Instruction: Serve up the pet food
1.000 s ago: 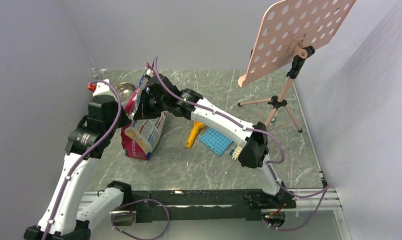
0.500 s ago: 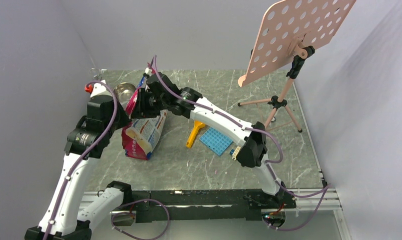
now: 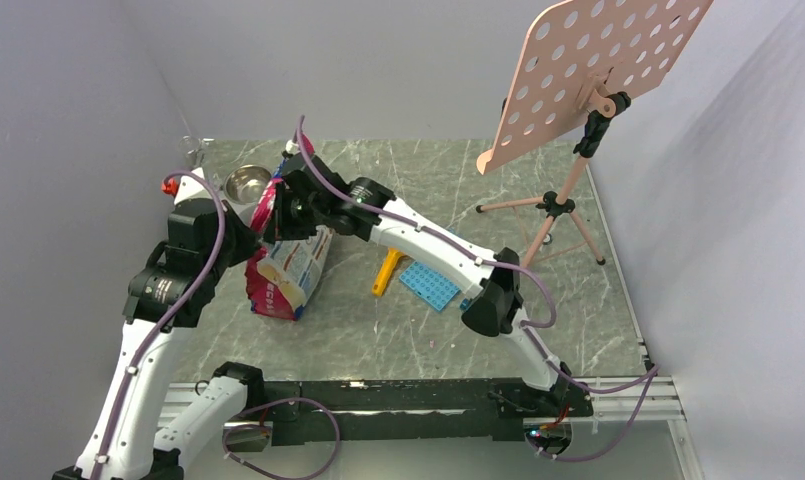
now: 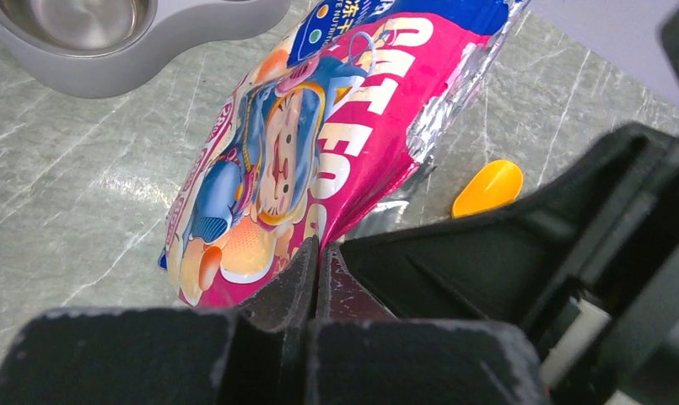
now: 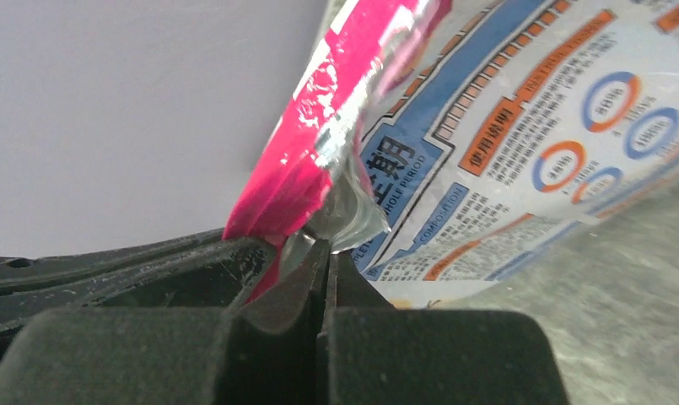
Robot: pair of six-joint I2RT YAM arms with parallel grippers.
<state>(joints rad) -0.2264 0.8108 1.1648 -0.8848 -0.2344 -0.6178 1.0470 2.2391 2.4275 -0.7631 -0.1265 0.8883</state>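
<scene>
Pet food pouch (image 4: pixel 319 152) front reads "AT FO"; its back, "HOLE PERIOD".

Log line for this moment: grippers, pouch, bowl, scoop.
left gripper: shut on pouch | right gripper: shut on pouch | steel bowl: empty | scoop: not held

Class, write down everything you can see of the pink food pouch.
The pouch is glossy foil. Its front is pink with a cartoon figure and large white letters, its back is white with blue and orange print, and silver lining shows at a crumpled edge. It stands tilted, its lower end seemingly on the marble table. The left pincer and the right pincer are each shut on an edge of it. What is inside does not show.
</scene>
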